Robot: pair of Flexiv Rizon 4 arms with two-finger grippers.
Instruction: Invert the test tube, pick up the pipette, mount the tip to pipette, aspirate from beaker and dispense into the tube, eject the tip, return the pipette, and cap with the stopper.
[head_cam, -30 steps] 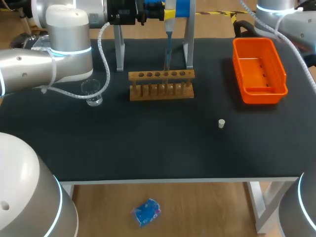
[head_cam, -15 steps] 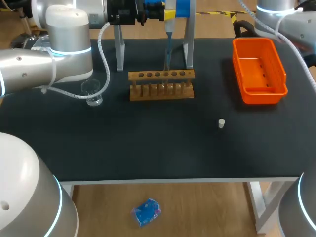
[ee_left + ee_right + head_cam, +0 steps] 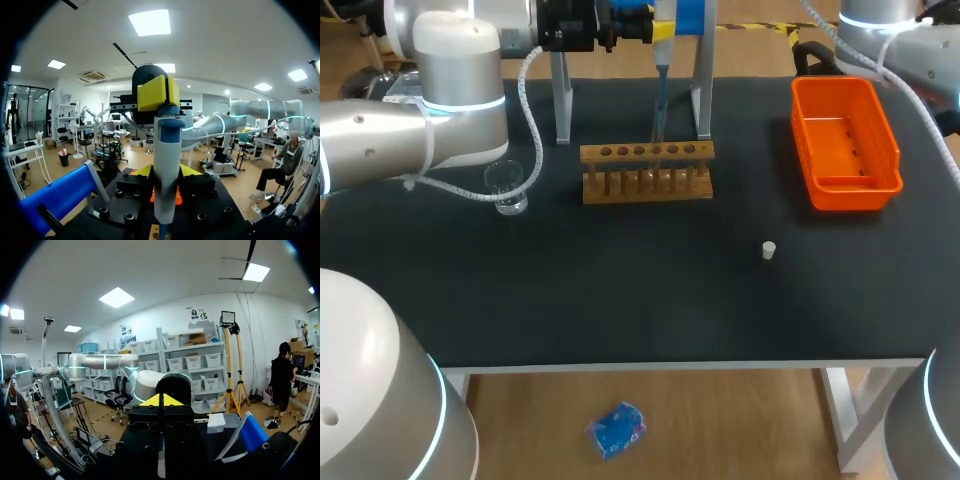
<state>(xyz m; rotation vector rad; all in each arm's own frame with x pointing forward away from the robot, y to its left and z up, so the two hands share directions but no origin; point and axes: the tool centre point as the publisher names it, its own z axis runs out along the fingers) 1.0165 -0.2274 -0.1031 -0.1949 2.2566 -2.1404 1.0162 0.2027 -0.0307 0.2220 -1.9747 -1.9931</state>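
Change: the right arm has moved slightly down since a second ago; the left arm and every item are staying where they were.
Left gripper (image 3: pixel 166 175): I am clamping the pipette (image 3: pixel 166 150) between my yellow fingertips, one on each side of its white body.
Pipette position: it is hanging upright at the far side of the table (image 3: pixel 620 300), between the legs of the stand (image 3: pixel 561 100). Its thin tip is pointing down to the holes of the wooden rack (image 3: pixel 647 172).
Left arm (image 3: pixel 440 110): it is stretching in over the beaker (image 3: pixel 507 188), which is standing beside the rack's left end.
Right gripper (image 3: pixel 161 401): my fingertips are pressing together with nothing between them.
Right arm (image 3: pixel 895 30): it is hanging at the far right corner, behind the orange bin (image 3: pixel 845 140).
Stopper (image 3: pixel 769 250): it is sitting alone on the table, well apart from the rack and nearer the front than the bin.
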